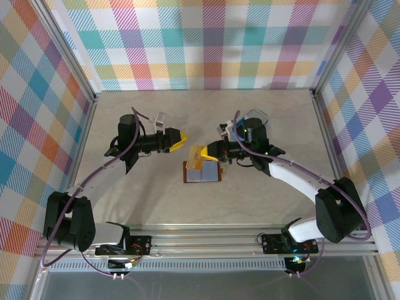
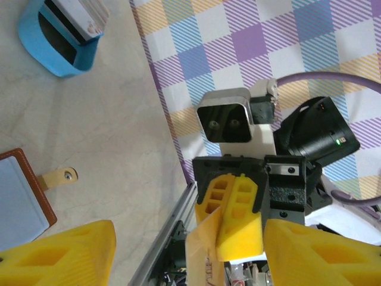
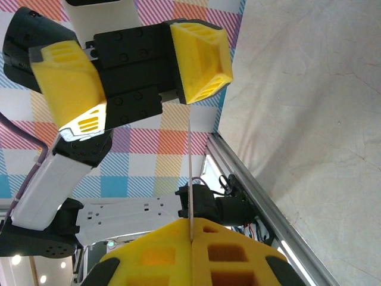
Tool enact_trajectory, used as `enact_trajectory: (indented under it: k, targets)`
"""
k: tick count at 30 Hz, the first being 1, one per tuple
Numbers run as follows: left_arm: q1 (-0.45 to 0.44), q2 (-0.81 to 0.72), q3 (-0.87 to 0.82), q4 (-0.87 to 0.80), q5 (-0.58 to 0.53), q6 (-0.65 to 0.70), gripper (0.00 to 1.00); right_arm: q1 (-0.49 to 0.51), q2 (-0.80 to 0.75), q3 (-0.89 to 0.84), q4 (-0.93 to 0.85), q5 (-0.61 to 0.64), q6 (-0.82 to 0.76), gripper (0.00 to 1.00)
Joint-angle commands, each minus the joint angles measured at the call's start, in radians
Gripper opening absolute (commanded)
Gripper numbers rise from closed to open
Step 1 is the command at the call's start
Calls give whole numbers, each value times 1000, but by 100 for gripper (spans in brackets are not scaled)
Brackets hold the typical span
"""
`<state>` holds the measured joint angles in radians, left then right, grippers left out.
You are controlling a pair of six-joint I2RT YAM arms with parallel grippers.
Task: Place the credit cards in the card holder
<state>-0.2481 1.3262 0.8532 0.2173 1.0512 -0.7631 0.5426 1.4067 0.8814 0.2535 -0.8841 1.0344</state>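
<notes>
Your right tool is clamped shut on one credit card. It pinches the card by one end, so the rest of the thin, stiff plastic sticks out free past the blocky yellow fingers. From the right wrist the card reads as a bare line, edge-on. That hold looks chosen to leave you a leading edge to feed into a slot.

The card hangs over the far edge of the card holder, though how high above it I cannot tell. The holder lies opened flat on the bench, with a brown leather rim around a smooth grey-blue lining and its tan snap tab splayed to one side.

Your left tool faces the card with its jaws spread and nothing between them. It sits near the card's free end, probably to steady or take it.

Farther off, the rounded blue plastic tray holds more cards on edge, presumably waiting their turn.
</notes>
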Motion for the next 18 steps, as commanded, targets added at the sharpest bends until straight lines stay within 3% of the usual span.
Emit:
enact_trajectory:
  k: [1, 10, 15, 18]
  targets:
    - [-17, 11, -9, 33, 58, 4, 66, -3, 17, 49, 56, -36, 14, 0]
    - [-37, 21, 12, -80, 65, 92, 55, -1, 41, 73, 114, -22, 62, 0]
    - [-45, 23, 8, -46, 79, 71, 37, -1, 60, 85, 124, -15, 69, 0]
    - [-48, 32, -3, 23, 110, 32, 19, -1, 66, 85, 132, -3, 75, 2]
